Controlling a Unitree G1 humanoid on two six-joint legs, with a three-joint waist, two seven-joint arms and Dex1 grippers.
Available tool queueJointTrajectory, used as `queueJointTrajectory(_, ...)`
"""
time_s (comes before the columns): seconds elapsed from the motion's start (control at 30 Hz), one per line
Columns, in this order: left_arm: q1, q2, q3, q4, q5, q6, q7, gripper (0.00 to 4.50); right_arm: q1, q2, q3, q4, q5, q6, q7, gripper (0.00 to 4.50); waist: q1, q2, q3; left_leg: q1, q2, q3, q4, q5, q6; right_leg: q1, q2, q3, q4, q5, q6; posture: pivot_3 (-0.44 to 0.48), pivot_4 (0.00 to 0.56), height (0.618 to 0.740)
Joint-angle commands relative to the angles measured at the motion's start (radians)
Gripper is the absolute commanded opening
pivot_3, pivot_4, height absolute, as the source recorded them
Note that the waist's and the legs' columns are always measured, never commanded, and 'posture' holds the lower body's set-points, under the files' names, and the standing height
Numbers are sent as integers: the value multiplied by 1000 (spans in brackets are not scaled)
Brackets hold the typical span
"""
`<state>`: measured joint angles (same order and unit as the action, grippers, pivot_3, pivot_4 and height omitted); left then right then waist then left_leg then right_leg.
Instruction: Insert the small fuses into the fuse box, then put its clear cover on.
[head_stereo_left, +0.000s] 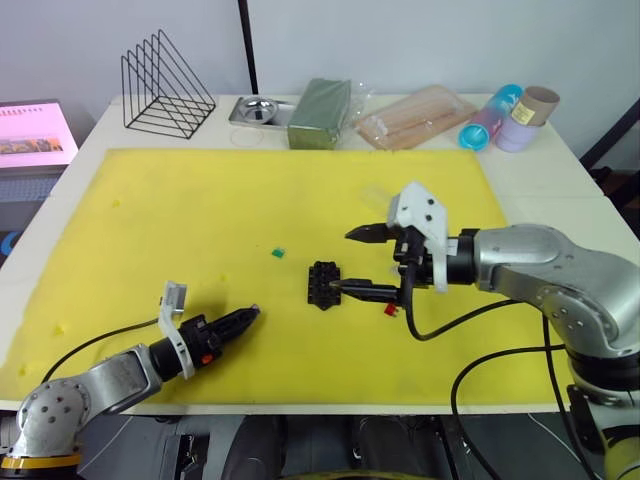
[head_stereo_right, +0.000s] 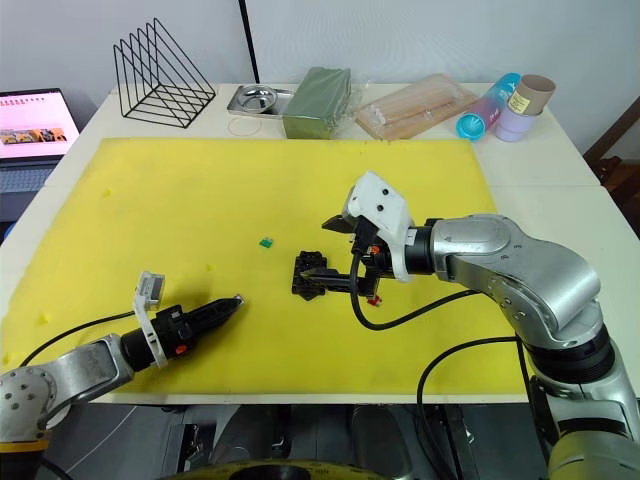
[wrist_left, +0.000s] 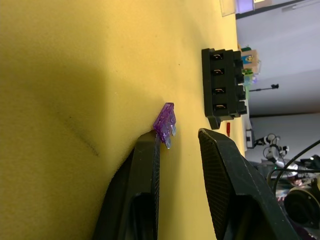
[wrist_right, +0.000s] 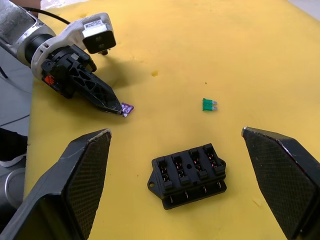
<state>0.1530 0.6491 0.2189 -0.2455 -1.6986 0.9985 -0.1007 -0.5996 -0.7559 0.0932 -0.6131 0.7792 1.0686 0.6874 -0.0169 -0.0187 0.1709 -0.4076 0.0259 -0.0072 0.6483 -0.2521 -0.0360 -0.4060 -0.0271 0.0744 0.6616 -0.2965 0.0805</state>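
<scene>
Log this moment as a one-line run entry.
left gripper: closing at purple fuse | right gripper: open over fuse box | slots empty | green fuse loose

Open yellow mat (head_stereo_left: 200, 220) surrounds the fuse box (head_stereo_left: 323, 284); the right gripper (head_stereo_left: 360, 262) crowds its right side.
</scene>
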Motion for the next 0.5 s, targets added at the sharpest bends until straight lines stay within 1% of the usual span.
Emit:
queueJointTrajectory(0.03,30,8,-7,28,36,28,0,789,-14,3,-13,-19,-2,-21,3,4500,0,0,0,0,0,0,0,0,0,0,0,0,0,0,0,0,150,740)
queueJointTrajectory(0.23,30,7,-4,30,53,37,-8,789,-14,5,-10,-18,-4,-23,3,4500,-1,0,0,0,0,0,-1,0,0,0,0,0,0,0,0,0,150,740)
queueJointTrajectory(0.33,30,5,-2,30,61,37,-11,279,-12,5,-10,-19,-6,-22,4,4500,-1,0,0,0,0,0,-1,0,0,0,0,0,-1,0,0,0,150,740)
queueJointTrajectory(0.37,30,4,-1,31,61,38,-12,40,-11,5,-11,-20,-7,-22,4,4500,-1,0,0,0,0,0,-1,0,0,-1,0,0,-1,0,0,0,150,740)
queueJointTrajectory(0.5,27,8,0,35,69,48,-23,40,-10,6,-10,-20,-8,-22,4,4500,-2,1,0,0,1,0,-1,0,0,-1,0,1,-1,0,0,0,150,740)
